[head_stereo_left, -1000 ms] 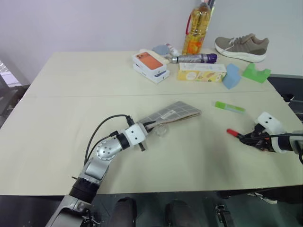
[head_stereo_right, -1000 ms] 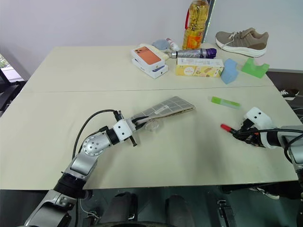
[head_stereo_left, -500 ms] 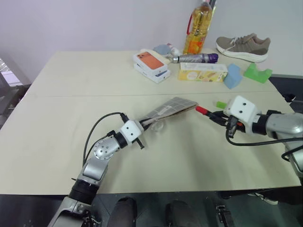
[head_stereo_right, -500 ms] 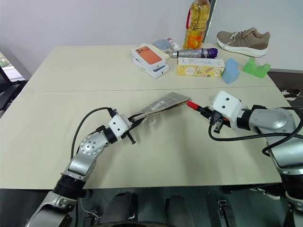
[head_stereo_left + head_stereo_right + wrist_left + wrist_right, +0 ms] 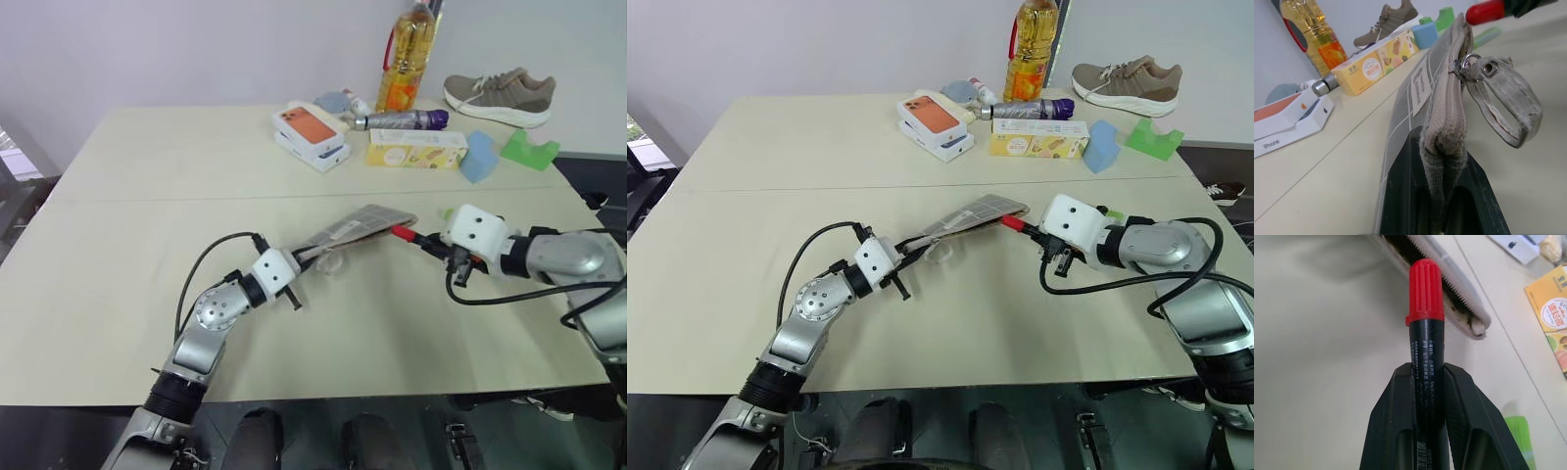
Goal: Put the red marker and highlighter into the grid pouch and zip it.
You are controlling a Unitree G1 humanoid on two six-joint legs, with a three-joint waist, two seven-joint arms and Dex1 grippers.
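Observation:
The grey grid pouch [image 5: 358, 227] sits mid-table, raised at its near end, where my left gripper [image 5: 1442, 196] is shut on the fabric by the zipper pull [image 5: 1484, 68]. The zipper stands open along its top edge [image 5: 1449, 279]. My right gripper [image 5: 1427, 377] is shut on the black barrel of the red marker [image 5: 1425, 333]. The red cap [image 5: 402, 233] points at the pouch's far end, right beside the open mouth. The lime-green highlighter [image 5: 1518, 433] lies on the table just behind my right hand, partly hidden by it in the eye views.
At the table's far side are an orange-topped phone box [image 5: 312, 127], a yellow carton [image 5: 416, 149], a purple-grey cylinder [image 5: 402, 120], an oil bottle [image 5: 407, 59], a shoe [image 5: 500, 95], a blue block [image 5: 479, 157] and a green notched block [image 5: 529, 150].
My right gripper has carried the red marker up and to the left, from the table's right side to the pouch's far end. The left gripper has kept its hold on the pouch.

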